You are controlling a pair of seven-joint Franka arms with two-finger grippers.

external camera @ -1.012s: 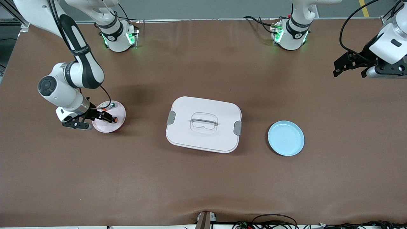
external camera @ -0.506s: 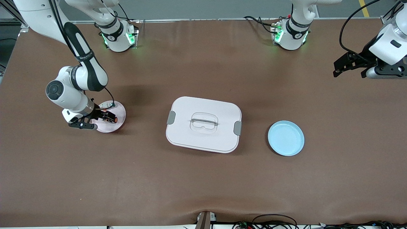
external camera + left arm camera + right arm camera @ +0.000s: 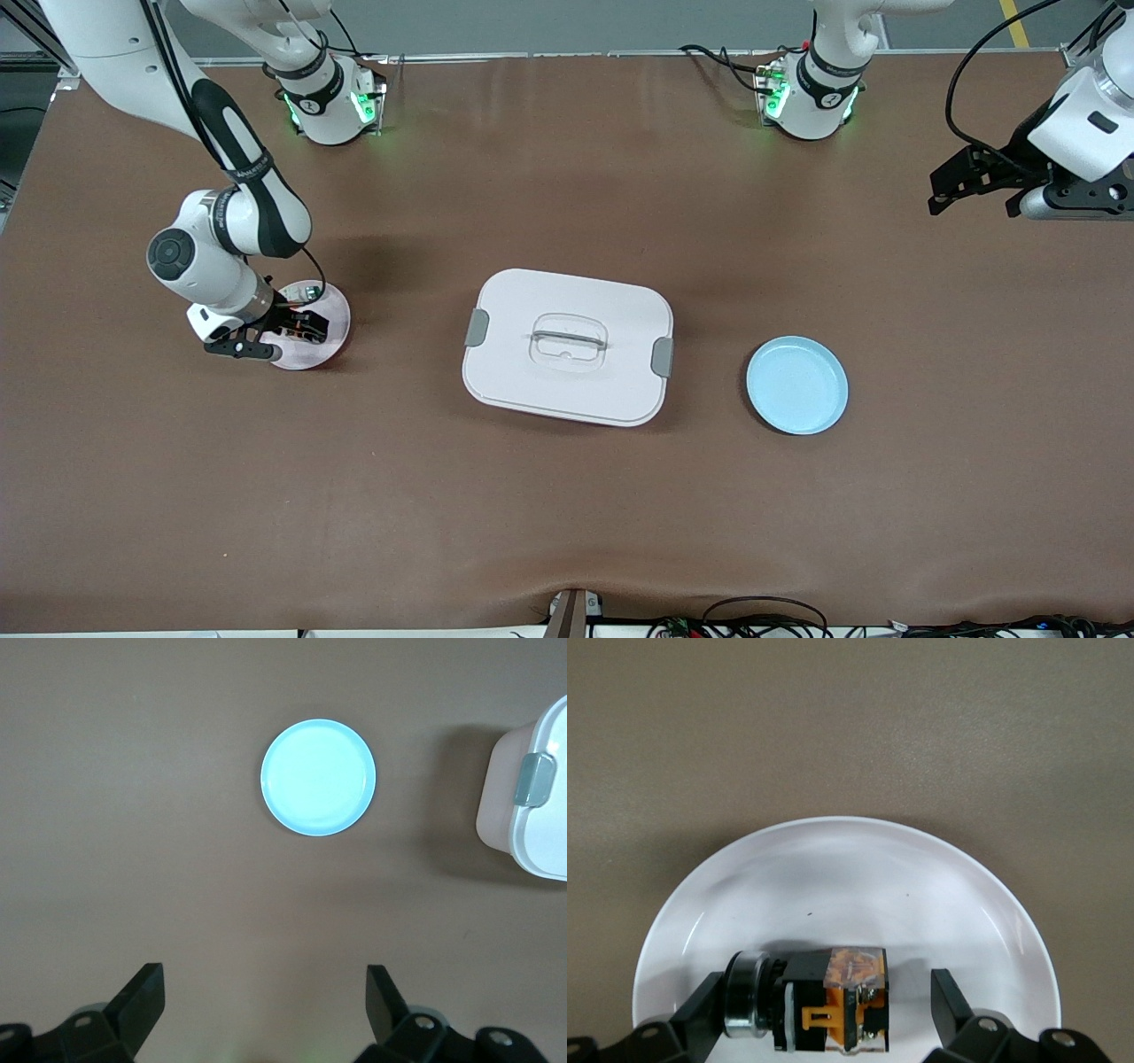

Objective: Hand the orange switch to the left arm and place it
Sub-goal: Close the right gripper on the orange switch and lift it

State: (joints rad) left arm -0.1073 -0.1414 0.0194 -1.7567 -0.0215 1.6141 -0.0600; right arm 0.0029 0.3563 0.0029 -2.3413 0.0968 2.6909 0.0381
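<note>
While I hold the left gripper [image 3: 952, 184] wide open, waiting | right gripper [image 3: 824, 1010] open, straddling orange switch [image 3: 828, 998] on pink plate [image 3: 833, 868] | switch looks light, rigid, slick, may roll | grip black-orange body lengthwise, end to end.

Both arms are glossy white with rounded, tube-like links and black bands at the joints. The right arm [image 3: 226, 239] carries a long black strip printed with small white lettering, a round dark cap on the side of its wrist joint, and a thin black cable looping down to the black right gripper [image 3: 297, 326]. Its black fingers [image 3: 950, 1005] are flat, angular blades. The left arm [image 3: 1076, 124] trails thick black cables. Green lights glow on both white bases [image 3: 330, 106].
</note>
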